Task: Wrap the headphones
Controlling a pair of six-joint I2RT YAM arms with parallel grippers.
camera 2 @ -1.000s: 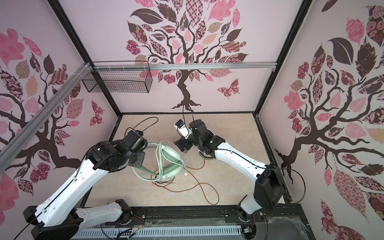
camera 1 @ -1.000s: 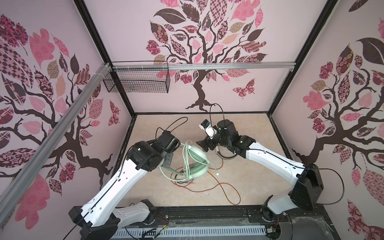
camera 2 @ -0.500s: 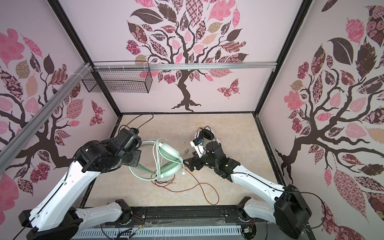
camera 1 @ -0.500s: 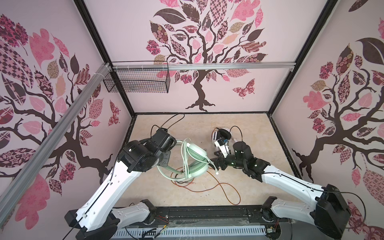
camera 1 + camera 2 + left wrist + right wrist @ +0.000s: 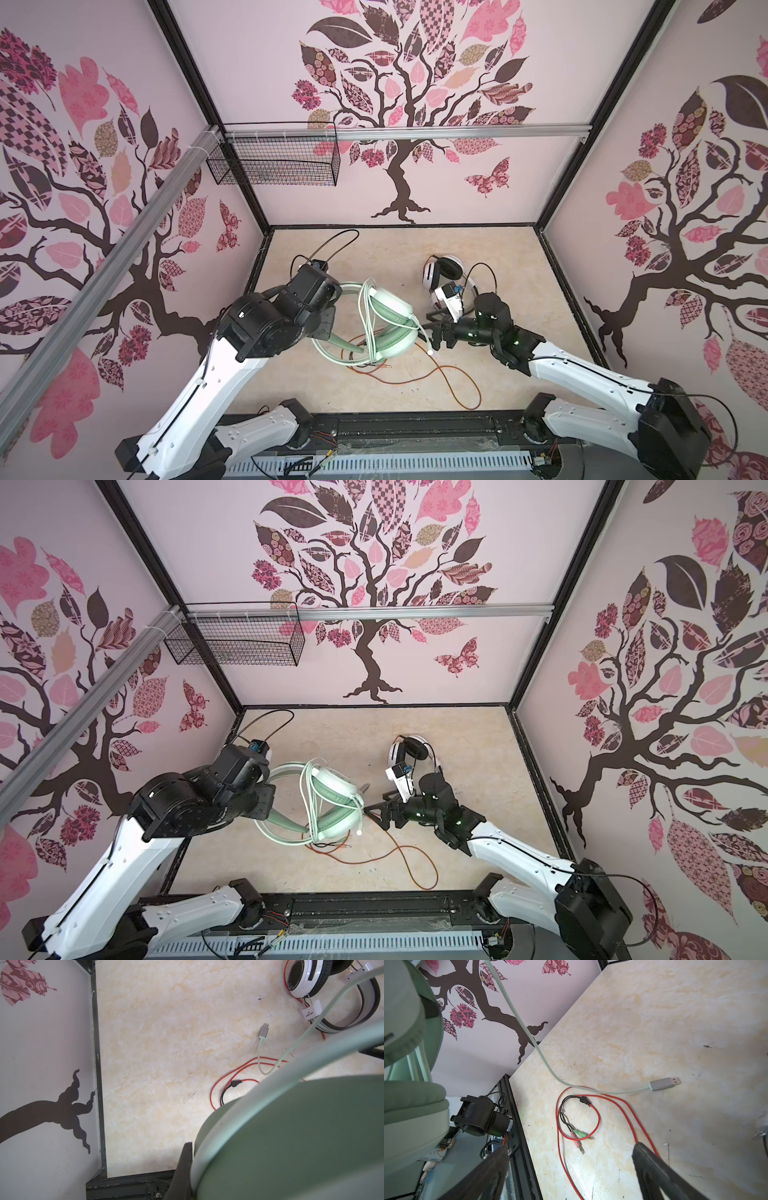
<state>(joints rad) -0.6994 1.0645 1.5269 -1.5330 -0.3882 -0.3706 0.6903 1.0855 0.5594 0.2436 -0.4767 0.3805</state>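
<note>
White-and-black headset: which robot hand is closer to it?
Right. The right gripper hangs open near the white-and-black headset; the left gripper, clamped on the mint-green headset, lies farther off.

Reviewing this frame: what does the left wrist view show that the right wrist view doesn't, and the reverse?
Only left wrist: the white headset and its tag, lying on the table.
Only right wrist: the pink and green jack plugs on black leads that split off the red cable.
Both: the mint headset up close, its pale cable running down to the USB plug, and loops of red cable on the table.
</note>
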